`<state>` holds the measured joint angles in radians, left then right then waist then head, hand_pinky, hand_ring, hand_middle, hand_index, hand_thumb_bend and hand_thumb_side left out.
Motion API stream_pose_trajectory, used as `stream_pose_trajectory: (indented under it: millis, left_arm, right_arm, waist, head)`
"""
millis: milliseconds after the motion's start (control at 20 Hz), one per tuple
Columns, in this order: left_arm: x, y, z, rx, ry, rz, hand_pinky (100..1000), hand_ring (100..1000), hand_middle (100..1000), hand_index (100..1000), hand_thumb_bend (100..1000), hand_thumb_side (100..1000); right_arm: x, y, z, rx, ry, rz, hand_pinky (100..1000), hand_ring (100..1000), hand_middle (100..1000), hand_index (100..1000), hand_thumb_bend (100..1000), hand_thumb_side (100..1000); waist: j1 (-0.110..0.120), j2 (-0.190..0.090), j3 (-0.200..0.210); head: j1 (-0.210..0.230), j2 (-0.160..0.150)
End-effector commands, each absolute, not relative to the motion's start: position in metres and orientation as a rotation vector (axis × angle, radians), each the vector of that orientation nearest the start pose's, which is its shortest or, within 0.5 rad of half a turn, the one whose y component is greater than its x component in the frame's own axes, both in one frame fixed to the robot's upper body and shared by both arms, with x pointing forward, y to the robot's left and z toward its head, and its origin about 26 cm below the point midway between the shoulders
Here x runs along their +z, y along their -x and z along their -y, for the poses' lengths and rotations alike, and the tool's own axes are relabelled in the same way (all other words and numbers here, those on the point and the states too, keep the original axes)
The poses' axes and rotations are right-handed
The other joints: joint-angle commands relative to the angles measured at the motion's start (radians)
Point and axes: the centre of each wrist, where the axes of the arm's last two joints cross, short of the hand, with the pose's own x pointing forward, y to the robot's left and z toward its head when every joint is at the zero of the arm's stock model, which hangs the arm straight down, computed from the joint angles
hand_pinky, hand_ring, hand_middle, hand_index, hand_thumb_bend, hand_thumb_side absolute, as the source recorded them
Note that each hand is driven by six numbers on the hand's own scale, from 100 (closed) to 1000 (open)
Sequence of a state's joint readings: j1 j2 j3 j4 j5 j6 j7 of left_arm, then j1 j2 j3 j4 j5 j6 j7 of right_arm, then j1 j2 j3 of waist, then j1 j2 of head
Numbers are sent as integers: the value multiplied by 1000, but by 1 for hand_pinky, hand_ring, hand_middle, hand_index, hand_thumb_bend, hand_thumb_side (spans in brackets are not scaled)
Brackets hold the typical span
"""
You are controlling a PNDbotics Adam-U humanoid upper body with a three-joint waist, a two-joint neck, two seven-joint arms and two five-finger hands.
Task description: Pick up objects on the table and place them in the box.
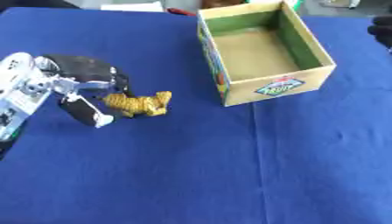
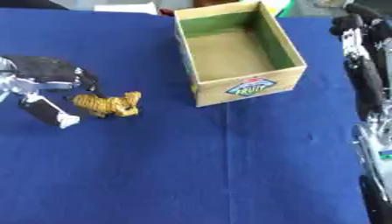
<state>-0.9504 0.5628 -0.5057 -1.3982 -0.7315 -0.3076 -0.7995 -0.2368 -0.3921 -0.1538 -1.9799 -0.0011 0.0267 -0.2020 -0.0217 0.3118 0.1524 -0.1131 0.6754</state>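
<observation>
My left hand point(image 1: 80, 94) sits low on the blue cloth point(image 1: 191, 166), fingers spread wide around the rear of a yellow striped toy tiger point(image 1: 139, 104), not closed on it. The open cardboard box point(image 1: 264, 89) stands well apart to the right, and my right hand point(image 2: 360, 52) rests by the right edge, fingers straight.

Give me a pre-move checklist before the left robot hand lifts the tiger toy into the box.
1. Left robot hand at the toy tiger: ok, fingers around its rear end.
2. Fingers closed on the toy: not yet.
3. Box upright, open: ok.
4. Box interior free: ok, nothing visible inside.
5. Path over the blue cloth to the box: ok.
6. Right robot hand out of the way: ok, beside the box's right.
</observation>
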Motion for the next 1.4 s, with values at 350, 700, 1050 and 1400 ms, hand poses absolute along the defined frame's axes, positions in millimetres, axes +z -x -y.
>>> stream_pose_trajectory:
  millis: [350, 700, 1050, 1400]
  left_arm:
    - [274, -409, -184, 2983, 888, -1479, 483, 578, 480, 600, 100, 291]
    - [307, -389, -186, 2817, 1098, -1644, 307, 421, 331, 444, 100, 457]
    - [312, -382, -182, 2678, 1257, -1814, 259, 365, 278, 402, 100, 460]
    - [334, -370, -171, 2418, 1408, -1949, 248, 355, 252, 382, 100, 443]
  right_arm:
    - [207, -289, 315, 92, 487, 2253, 898, 777, 707, 856, 100, 708]
    - [206, -289, 316, 93, 492, 2249, 898, 777, 705, 854, 100, 711]
    - [206, -289, 316, 97, 492, 2248, 898, 777, 704, 854, 100, 713]
    - [207, -289, 315, 101, 488, 2253, 898, 777, 704, 853, 100, 715]
  waist:
    - [-4, -17, 3]
    - [-6, -18, 8]
    - [-8, -17, 7]
    - [-6, -18, 4]
  head:
    - [1, -10]
    - [-2, -9]
    - [0, -12]
    - [7, -17]
